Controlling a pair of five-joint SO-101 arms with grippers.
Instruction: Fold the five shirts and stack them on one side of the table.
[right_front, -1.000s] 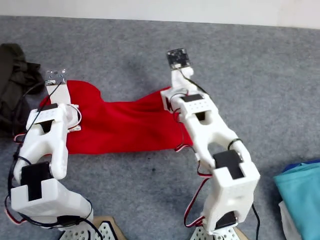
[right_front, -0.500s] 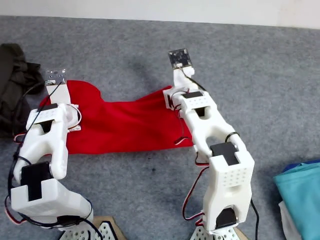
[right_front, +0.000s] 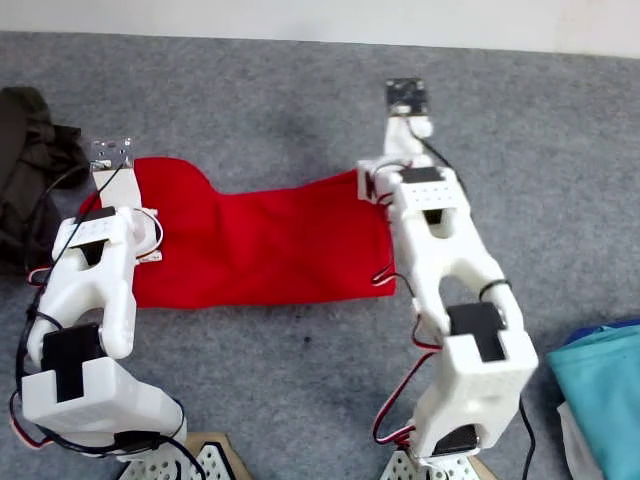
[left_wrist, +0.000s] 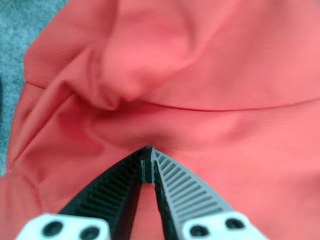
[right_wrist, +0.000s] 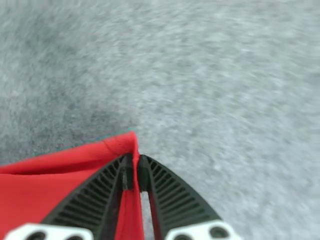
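Nearest the bases, a teal shirt (right_front: 600, 375) is lying at the right edge of the table (right_front: 300, 100). Mid-table, the red shirt (right_front: 260, 245) is lying folded lengthwise into a long strip, with the left gripper (left_wrist: 147, 155) pinching its cloth and the right gripper (right_wrist: 132, 162) clamping a far corner. Farther left, a dark garment (right_front: 25, 170) is sitting bunched. Judgement: folding is barely starting.

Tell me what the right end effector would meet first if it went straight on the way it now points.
Probably the bare table. The right end effector, shut on a corner of the red shirt, points just past that corner at grey surface, with nothing else ahead. Depth is unclear.
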